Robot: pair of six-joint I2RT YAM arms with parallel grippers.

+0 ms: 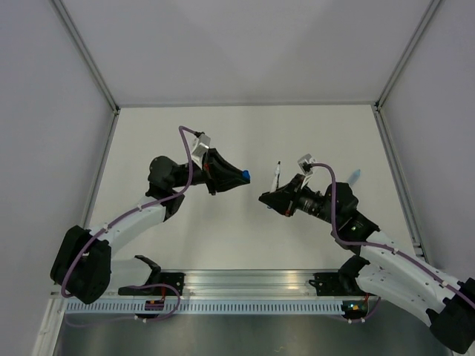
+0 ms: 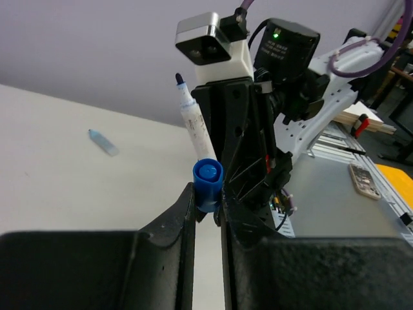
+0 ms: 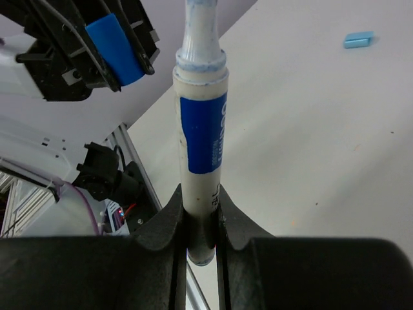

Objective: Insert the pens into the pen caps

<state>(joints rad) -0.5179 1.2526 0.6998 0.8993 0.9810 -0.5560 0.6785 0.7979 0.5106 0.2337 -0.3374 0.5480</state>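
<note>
My left gripper (image 1: 239, 178) (image 2: 208, 201) is shut on a dark blue pen cap (image 1: 246, 176) (image 2: 208, 181), held in the air and facing the right arm. My right gripper (image 1: 268, 198) (image 3: 201, 216) is shut on a whitish pen with a blue label and blue tip (image 1: 277, 175) (image 3: 201, 139). The pen stands out of the jaws, its tip pointing away. In the left wrist view the pen (image 2: 191, 123) stands just behind the cap, apart from it. In the right wrist view the cap (image 3: 117, 40) is left of the pen. No other pen shows.
A light blue cap (image 1: 355, 175) (image 2: 103, 141) (image 3: 358, 39) lies on the white table (image 1: 223, 133), right of the right gripper. Grey walls enclose the table on three sides. The arm bases and a metal rail (image 1: 245, 285) run along the near edge.
</note>
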